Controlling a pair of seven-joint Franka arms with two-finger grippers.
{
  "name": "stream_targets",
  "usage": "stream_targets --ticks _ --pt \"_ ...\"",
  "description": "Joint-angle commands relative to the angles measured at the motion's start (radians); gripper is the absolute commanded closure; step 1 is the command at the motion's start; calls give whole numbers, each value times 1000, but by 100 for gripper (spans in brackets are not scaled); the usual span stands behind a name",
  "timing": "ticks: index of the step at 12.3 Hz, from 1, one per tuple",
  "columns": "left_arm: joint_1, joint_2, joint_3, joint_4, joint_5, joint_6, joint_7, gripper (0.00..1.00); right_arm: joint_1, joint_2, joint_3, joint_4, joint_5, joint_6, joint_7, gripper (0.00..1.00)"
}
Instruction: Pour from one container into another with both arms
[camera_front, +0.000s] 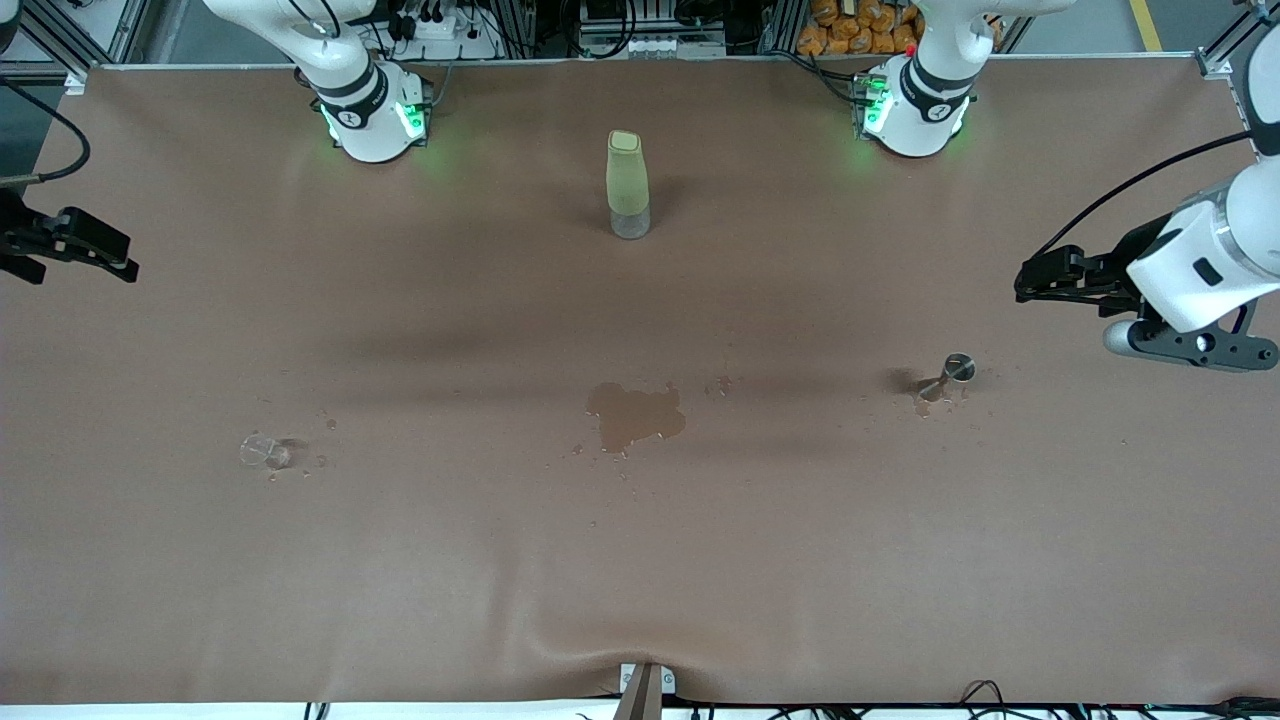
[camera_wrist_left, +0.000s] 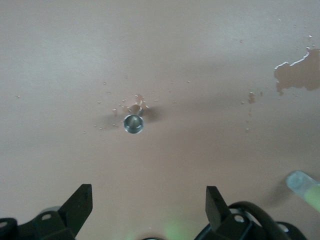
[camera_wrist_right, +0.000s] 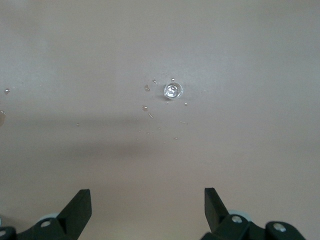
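Where cup (camera_front: 262, 451) faces jigger (camera_front: 948, 375), puddle (camera_front: 634, 416) between.

A brown cloth (camera_front: 640, 560) covers the table, rippled at its nearer edge; aluminium framing (camera_front: 90, 30) and cables (camera_front: 620, 30) line its farther edge

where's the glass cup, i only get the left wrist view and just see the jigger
Observer: The glass cup stands toward the right arm's end of the table, droplets around it.
Operator: my left gripper hangs open near the jigger, is the right one on the cup
Observer: No, the right gripper hangs open above the table's edge at that end, apart from the cup.
Operator: anything between cup and jigger
Observer: A puddle lies about midway between them.
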Motion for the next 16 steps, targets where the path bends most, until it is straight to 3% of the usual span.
stream_targets --ticks 1,4,11,16 --pt "27 -86 2 -70 33 38 13 0 -8 -4 -13 -4 13 -3 1 0" --pt "44 -106 3 -76 35 39 -8 0 -52 -9 -13 -7 51 -26 -54 0" --pt "72 -255 -11 -274 39 168 -143 0 -71 -4 -13 -7 83 -24 -54 0" --pt "79 -285 -57 -309 104 171 -263 0 -68 -1 -11 -5 82 -17 -57 0"
